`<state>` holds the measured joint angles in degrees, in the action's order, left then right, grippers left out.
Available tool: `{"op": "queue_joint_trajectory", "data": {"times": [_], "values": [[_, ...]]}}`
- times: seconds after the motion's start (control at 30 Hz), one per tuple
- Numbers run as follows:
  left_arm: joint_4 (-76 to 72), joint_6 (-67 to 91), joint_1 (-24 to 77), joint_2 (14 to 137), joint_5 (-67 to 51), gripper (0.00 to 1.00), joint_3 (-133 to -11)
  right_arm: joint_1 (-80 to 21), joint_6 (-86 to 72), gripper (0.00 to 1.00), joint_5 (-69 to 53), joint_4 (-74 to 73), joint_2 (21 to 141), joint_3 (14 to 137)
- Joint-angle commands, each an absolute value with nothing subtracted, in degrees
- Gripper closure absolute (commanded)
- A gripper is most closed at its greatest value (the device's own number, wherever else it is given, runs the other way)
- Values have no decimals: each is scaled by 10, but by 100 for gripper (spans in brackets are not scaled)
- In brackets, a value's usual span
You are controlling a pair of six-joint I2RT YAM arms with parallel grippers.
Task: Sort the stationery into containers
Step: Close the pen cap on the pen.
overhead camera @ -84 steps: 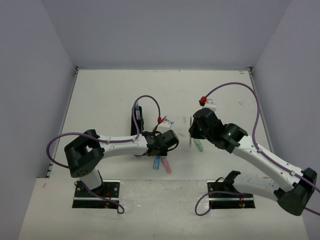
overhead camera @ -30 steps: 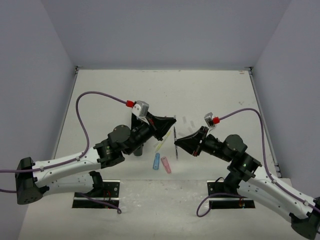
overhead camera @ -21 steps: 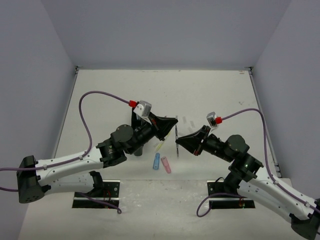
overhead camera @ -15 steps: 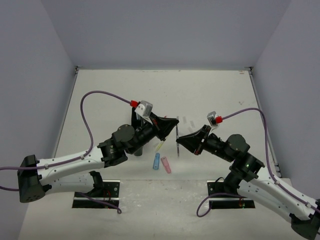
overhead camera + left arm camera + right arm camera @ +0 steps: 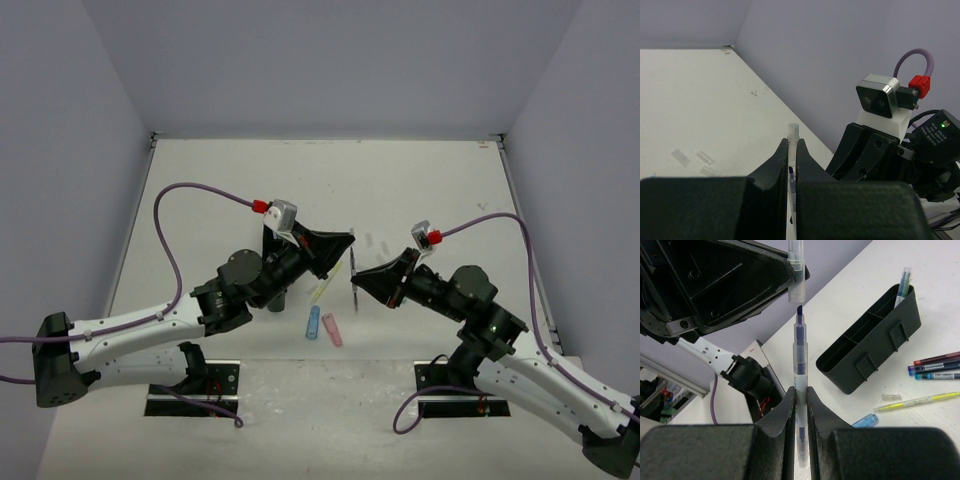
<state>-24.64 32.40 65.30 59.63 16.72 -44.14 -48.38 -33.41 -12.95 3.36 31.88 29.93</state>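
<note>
My left gripper (image 5: pixel 349 243) and right gripper (image 5: pixel 357 278) face each other tip to tip above the table. The right gripper (image 5: pixel 800 390) is shut on a purple marker (image 5: pixel 800 365), uncapped, its tip pointing at a clear cap (image 5: pixel 796 275). The left gripper (image 5: pixel 792 145) is shut on that cap (image 5: pixel 793 131). A small gap separates tip and cap. The black organiser (image 5: pixel 875 347) stands on the table with two pens (image 5: pixel 903 285) upright in its far compartment. The left arm hides most of the organiser (image 5: pixel 269 240) in the top view.
A yellow-green pen (image 5: pixel 320 291), a chunky blue piece (image 5: pixel 313 323) and a pink piece (image 5: pixel 332 329) lie below the grippers. Red and blue pens (image 5: pixel 935 365) and a loose clear cap (image 5: pixel 891 397) lie beside the organiser.
Since the earliest frame both arms have risen off the table and turned to face each other. Over the last second the grippers shifted only slightly, still tip to tip.
</note>
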Motion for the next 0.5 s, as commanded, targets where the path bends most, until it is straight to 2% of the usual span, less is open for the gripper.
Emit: {"op": "queue_joint_trajectory", "data": {"times": [0.0,0.47], "values": [[-270,330,653,582,189,100,-446,-487,-323,100,-133,35,319,315],[-286,337,652,593,164,100,-434,-486,-324,100,-104,23,318,332]]}}
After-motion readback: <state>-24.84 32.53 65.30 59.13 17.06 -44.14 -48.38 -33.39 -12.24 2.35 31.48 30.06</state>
